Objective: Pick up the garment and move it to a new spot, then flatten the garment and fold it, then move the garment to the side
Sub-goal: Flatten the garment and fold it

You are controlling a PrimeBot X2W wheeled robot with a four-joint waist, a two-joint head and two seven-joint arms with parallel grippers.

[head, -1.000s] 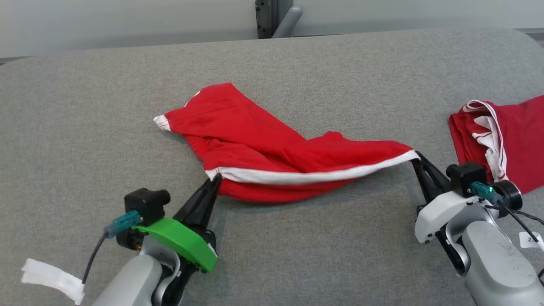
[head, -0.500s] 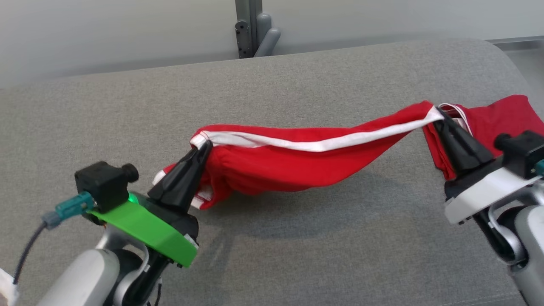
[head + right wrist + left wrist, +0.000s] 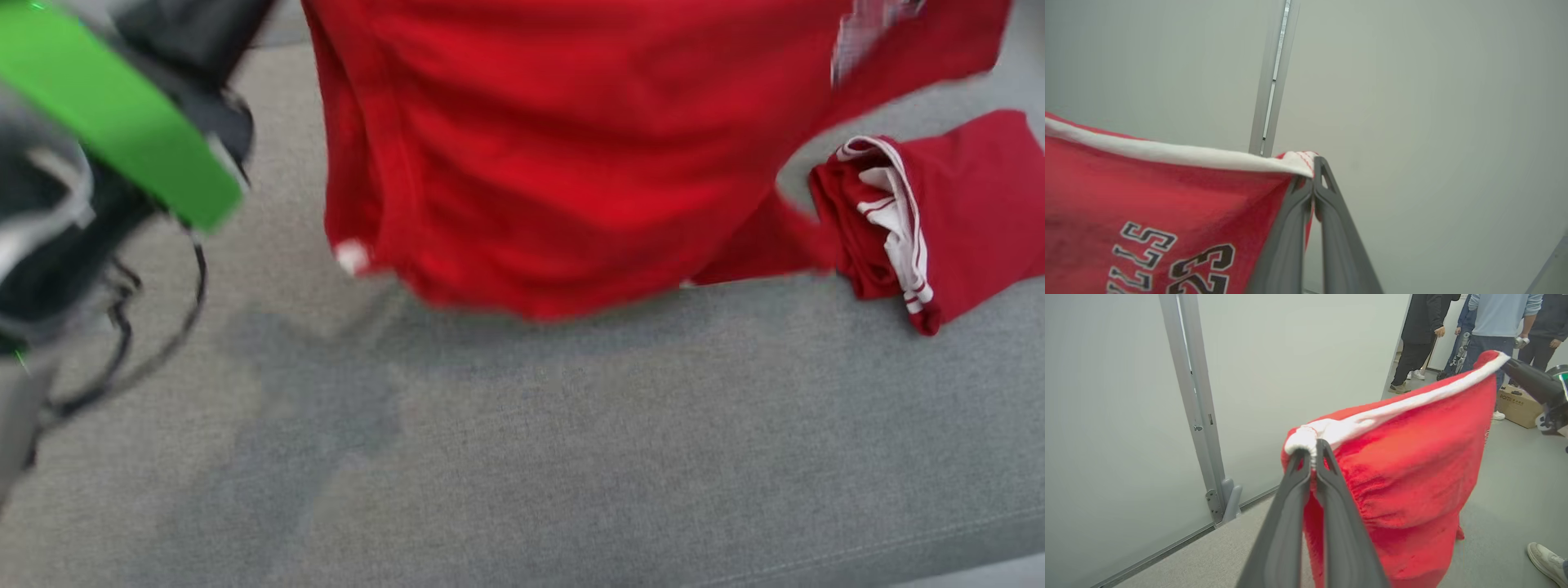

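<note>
2 corners of the garment (image 3: 1412, 457) held aloft: left fingers (image 3: 1290, 514), right fingers (image 3: 1290, 228).

Head downward; both wrists near garment (image 3: 1412, 465)

In the lower left of the right wrist view, the red garment (image 3: 1167, 196) carries black print outlined in white: a large number that reads as 23, and beside it one row of smaller slanted letters that run off the frame's edge, of which only something like "STT" can be made out. At the right edge of the left wrist view, a cardboard box (image 3: 1519, 406) on the floor bears small dark print starting with "DOMI"; the rest is too small to read.
</note>
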